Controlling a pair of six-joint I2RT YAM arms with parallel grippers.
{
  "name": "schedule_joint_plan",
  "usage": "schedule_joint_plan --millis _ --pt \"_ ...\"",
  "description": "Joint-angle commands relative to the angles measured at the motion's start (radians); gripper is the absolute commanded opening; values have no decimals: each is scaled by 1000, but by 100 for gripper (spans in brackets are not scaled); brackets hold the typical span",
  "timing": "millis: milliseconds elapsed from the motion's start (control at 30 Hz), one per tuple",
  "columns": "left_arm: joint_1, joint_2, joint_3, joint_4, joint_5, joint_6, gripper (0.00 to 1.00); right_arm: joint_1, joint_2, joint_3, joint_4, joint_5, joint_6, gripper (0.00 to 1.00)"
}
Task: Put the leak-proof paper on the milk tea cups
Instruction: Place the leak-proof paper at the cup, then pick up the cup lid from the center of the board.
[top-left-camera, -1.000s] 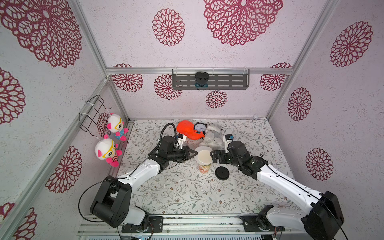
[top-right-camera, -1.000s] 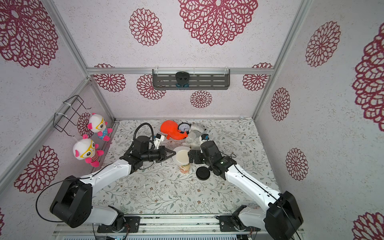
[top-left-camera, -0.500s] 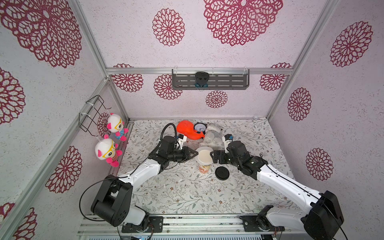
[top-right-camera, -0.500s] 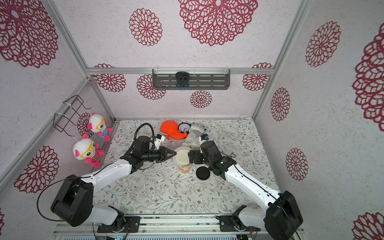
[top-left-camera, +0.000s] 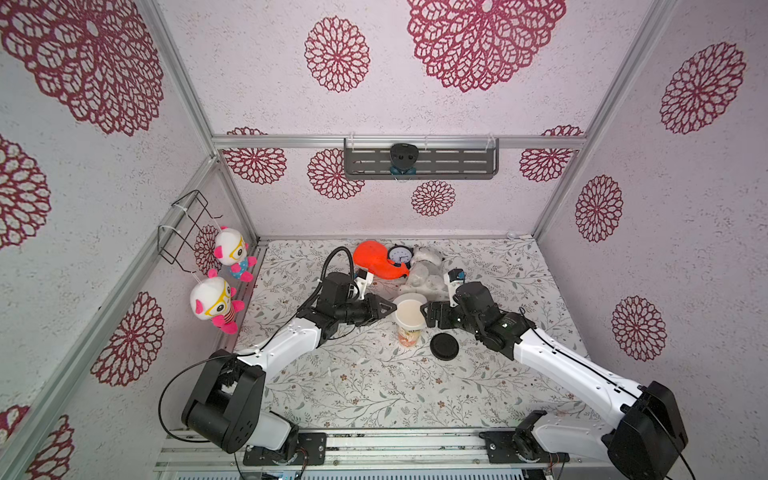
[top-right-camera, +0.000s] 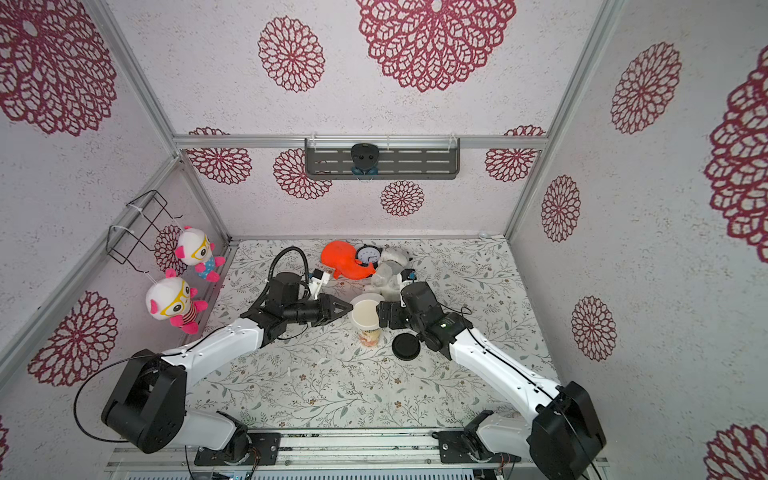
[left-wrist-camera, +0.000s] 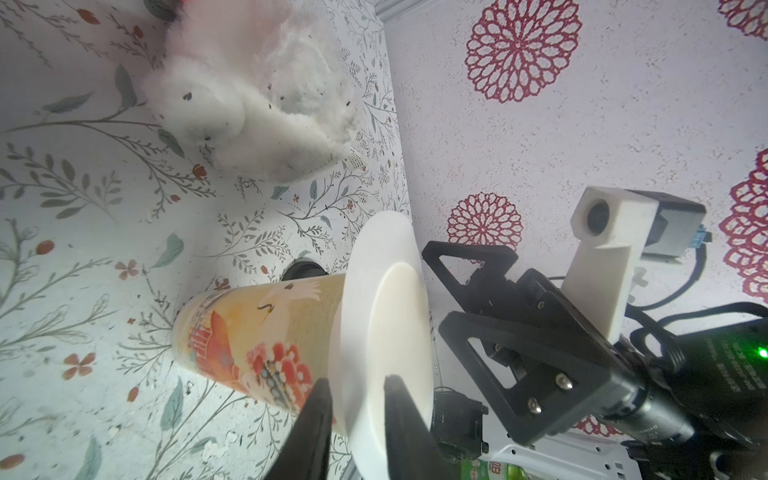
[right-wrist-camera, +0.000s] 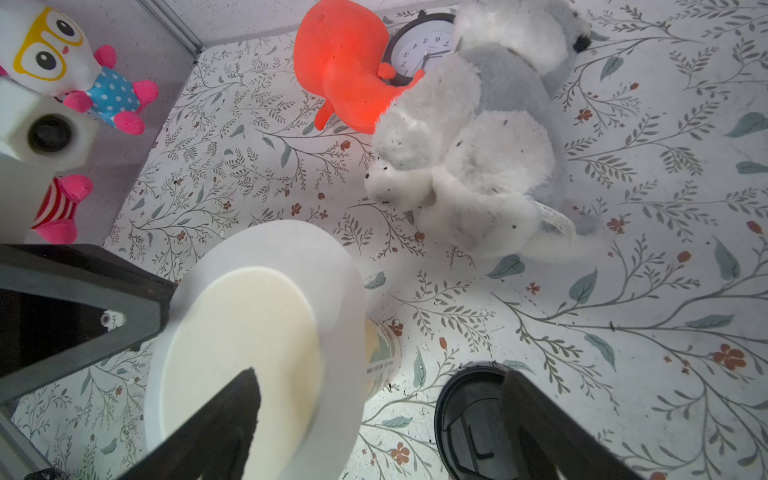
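Cup, tall cream-white paper with orange-red print: in both top views upright on the floral-patterned table. A thin translucent white round sheet lies over its mouth, and a black round plastic lid sits just beside its base.

Left wrist view: left gripper narrowly parted, with a finger on either side of the sheet's overhanging rim, not pinching it.

Right wrist view: right gripper spread wide beside the cup, holding nothing.

White shells cover the left arm and right arm, with black joints and bases. A black cable loops off the left wrist; silver screws dot the right hand.
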Motion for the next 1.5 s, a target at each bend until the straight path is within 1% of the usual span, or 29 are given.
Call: schedule_joint_plan --millis 0,200,367,433,567,600,733,800,867,933,1000,1067,1100,1200,1267,1333,1467 --pt "-4 -15 25 -7 -6 13 28 3 -12 9 3 -14 -18 93" --pt "-2 -25 34 -24 -11 17 29 2 -10 47 -21 -9 -34 93" --pt "1 -41 41 -48 -17 25 32 2 -25 82 -60 19 -47 94" --pt "6 -49 41 -50 -15 29 38 2 -43 86 -67 25 -46 94" --pt "18 -70 29 -47 -18 29 45 2 -104 42 -75 26 -32 95" --pt "22 -76 25 -49 -18 29 47 2 -123 22 -85 49 -28 95" --pt "49 -113 -3 -63 -18 39 48 -1 -234 -71 -152 165 -7 95" --pt "63 -143 -19 -71 -24 46 51 -4 -276 -117 -190 198 -2 94" --pt "77 -180 -35 -85 -41 60 57 -6 -302 -159 -227 217 7 93" --pt "86 -224 -51 -105 -78 85 67 -7 -313 -203 -237 212 15 90" --pt "94 -263 -65 -115 -113 113 77 -7 -304 -242 -205 175 12 89" --pt "100 -295 -81 -115 -141 117 94 -7 -273 -266 -158 127 4 88" --pt "104 -309 -88 -120 -158 116 98 -7 -251 -274 -133 105 -2 87" --pt "117 -345 -106 -134 -183 115 98 -7 -194 -300 -42 45 -32 85" --pt "125 -361 -115 -151 -199 116 97 -7 -169 -316 8 33 -51 86" --pt "134 -373 -122 -165 -210 122 97 -9 -135 -323 40 38 -70 89" --pt "148 -389 -132 -169 -210 125 97 -14 -61 -311 41 62 -93 90"
